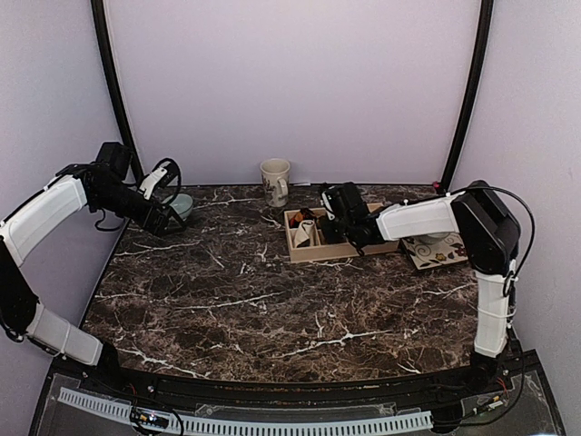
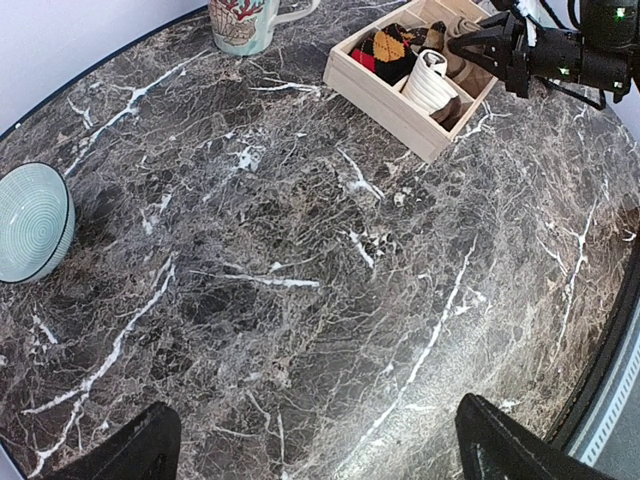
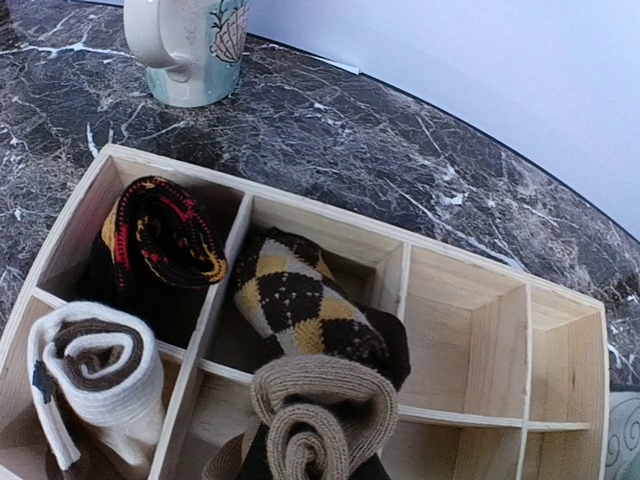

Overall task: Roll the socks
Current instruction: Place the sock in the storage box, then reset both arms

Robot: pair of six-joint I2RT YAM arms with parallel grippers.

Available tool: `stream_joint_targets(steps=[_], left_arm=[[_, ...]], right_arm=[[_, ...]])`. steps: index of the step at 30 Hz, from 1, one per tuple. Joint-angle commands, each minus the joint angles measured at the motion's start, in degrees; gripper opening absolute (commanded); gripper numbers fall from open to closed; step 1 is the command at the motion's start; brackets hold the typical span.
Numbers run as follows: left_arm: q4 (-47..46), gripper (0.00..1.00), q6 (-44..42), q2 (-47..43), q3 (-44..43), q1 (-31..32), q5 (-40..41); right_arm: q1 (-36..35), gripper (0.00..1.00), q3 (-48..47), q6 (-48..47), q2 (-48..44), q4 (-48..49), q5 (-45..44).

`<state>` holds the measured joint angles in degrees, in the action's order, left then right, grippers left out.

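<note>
A rolled plain tan sock fills the bottom middle of the right wrist view, over the front row of the wooden divided box. My right gripper is shut on this roll, and dark fingertips show beside it. Just behind it, the dark brown argyle sock lies in the middle back compartment, draped over the divider and touching the tan roll. My left gripper hangs open and empty high over the left of the table, far from the box.
In the box's left compartments sit a white rolled sock with brown stripes and a dark bundle with red and yellow. A mug stands behind the box. A pale bowl is at far left, a patterned plate at right.
</note>
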<state>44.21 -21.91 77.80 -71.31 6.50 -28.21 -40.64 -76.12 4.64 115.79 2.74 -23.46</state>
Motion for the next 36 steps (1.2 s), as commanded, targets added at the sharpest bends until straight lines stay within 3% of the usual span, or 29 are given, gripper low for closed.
stream_joint_targets(steps=[1, 7, 9, 15, 16, 17, 25, 29, 33, 36], left_arm=[[-0.59, 0.99, -0.34, -2.21, -0.16, -0.70, -0.63], [-2.56, 0.99, 1.05, -2.75, 0.34, -1.63, 0.25], [-3.87, 0.99, 1.66, -3.27, 0.84, -1.99, 1.36], [-4.87, 0.99, 1.81, -3.80, 1.28, -2.52, 2.27], [-4.97, 0.99, 1.79, -3.80, 1.30, -2.56, 2.40], [-5.19, 0.99, 1.89, -3.80, 1.30, -2.65, 2.68], [-10.65, 0.99, 4.39, -4.06, 1.67, -3.91, 10.23], [-16.57, 0.99, 4.94, -3.06, 3.70, -5.44, 12.57], [-27.48, 0.99, 6.53, -1.54, 10.72, -8.01, 13.69], [-39.52, 0.99, 8.03, 0.33, 17.40, -9.11, 14.40]], right_arm=[[-0.95, 0.02, -3.08, -0.51, 3.38, -0.13, 1.44], [-1.37, 0.13, -5.12, 0.43, 6.03, -2.62, 1.10], [-1.29, 0.21, -4.13, 0.84, 5.17, -2.03, 0.51], [-1.22, 0.62, -1.03, 1.07, -0.45, -0.72, 0.31], [-1.20, 0.76, -1.16, 0.96, -1.53, -1.02, 1.11], [-1.13, 0.97, -1.45, 0.97, -2.55, -1.58, 1.89], [-1.02, 1.00, -3.52, 2.75, -13.09, -5.95, 5.25], [-0.70, 1.00, -1.77, 5.17, -19.78, -9.35, 1.46], [2.12, 1.00, 10.13, 7.77, -31.40, -7.04, -2.56], [5.81, 1.00, 22.72, 10.79, -40.50, -1.71, -12.80]])
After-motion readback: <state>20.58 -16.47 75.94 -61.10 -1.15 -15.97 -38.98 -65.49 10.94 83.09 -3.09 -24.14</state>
